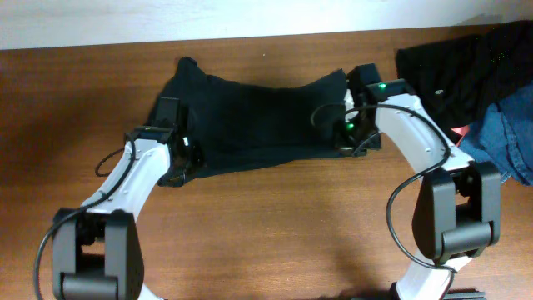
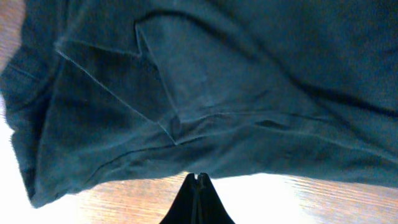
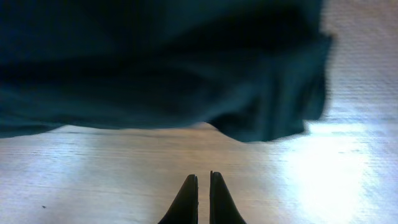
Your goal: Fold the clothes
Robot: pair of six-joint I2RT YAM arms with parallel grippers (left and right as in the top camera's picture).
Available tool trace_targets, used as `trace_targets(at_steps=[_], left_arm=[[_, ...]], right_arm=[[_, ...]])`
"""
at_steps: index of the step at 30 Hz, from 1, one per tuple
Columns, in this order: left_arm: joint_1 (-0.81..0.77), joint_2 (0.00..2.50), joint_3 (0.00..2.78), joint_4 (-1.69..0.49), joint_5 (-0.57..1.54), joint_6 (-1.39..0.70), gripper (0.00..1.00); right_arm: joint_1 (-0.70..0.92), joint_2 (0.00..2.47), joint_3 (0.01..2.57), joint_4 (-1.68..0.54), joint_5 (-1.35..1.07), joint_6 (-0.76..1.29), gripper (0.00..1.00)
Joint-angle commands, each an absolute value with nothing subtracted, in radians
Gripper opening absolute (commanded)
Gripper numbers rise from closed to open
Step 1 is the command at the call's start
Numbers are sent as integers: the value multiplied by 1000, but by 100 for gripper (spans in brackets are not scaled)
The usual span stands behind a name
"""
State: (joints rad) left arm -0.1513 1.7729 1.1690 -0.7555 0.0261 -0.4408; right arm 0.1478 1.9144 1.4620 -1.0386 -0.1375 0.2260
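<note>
One black T-shirt [image 1: 258, 125] is down on the wooden table [image 1: 275, 225], lying crumpled and stretched sideways near the far edge, right between the two arms. Its front edge sags in a curve, one corner pokes up at the far left, and the fabric is bunched rather than flat. The left wrist view shows a flap with a stitched hem doubled over on the cloth.

The left gripper [image 2: 198, 179] sits at the shirt's near-left corner, its fingers pressed tight together with no gap. Their tips come right up to the hem, but I cannot tell whether any cloth is caught between them.

Over on the other side, the right gripper [image 3: 203, 177] hovers above bare wood just in front of the shirt's right end. Its fingers are fully shut, nothing is in them, and the fabric edge lies clear of the tips.

Off at the table's far right corner sits a heap of dark garments [image 1: 454, 67], and blue denim [image 1: 508, 133] lies just beside it.
</note>
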Motion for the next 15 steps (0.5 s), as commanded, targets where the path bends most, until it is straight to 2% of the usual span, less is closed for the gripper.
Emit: trace_targets(at_steps=[1, 15], left_arm=[[-154, 1817, 1179, -755, 10, -424, 1], [-155, 1899, 1179, -745, 11, -425, 1]], right_arm=[[188, 1918, 1456, -1023, -146, 214, 4], [205, 1921, 1393, -971, -123, 214, 4]])
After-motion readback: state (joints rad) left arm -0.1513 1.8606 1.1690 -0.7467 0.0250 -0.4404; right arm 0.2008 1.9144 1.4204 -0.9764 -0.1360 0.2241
